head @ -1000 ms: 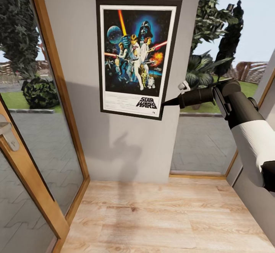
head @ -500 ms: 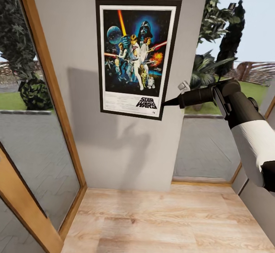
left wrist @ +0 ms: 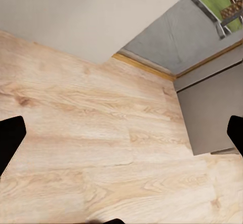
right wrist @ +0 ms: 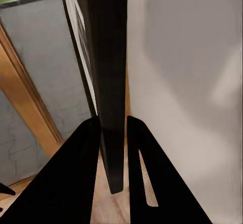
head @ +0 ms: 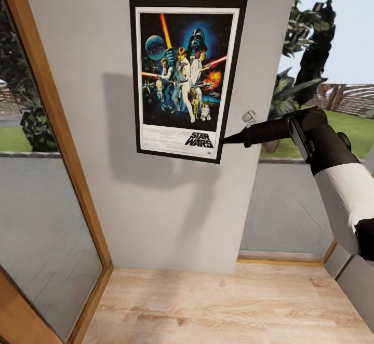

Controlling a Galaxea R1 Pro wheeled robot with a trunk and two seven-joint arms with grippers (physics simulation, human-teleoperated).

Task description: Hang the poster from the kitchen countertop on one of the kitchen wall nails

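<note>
While the tall rectangular Star Wars poster in its thin black frame [head: 187, 80] hangs upright before the plain grey wall panel [head: 156, 203], it is carried, not yet hung: the black right gripper [head: 224, 140] is clamped on the frame's lower corner, nearest the arm. In the right wrist view the frame edge [right wrist: 112, 82] runs straight out between the two black fingers [right wrist: 76, 178], pinched from both faces, with the grey wall just beyond the farther finger.

Item, support: no nail can be made out on the wall; it may be hidden behind the poster.

Item, handling, as judgement: a one-corner grip leaves the tall frame free to swing, so keep it vertical and close to the wall, bring the top edge over the nail, settle it slowly, and part the fingers only once the weight rests there.

Item, left gripper [left wrist: 121, 133]: fingers wide apart, holding nothing, facing the pale wooden plank floor [left wrist: 91, 133].

Item, surroundings: timber-framed glass panels [head: 47, 198] flank the wall beyond the poster.
</note>
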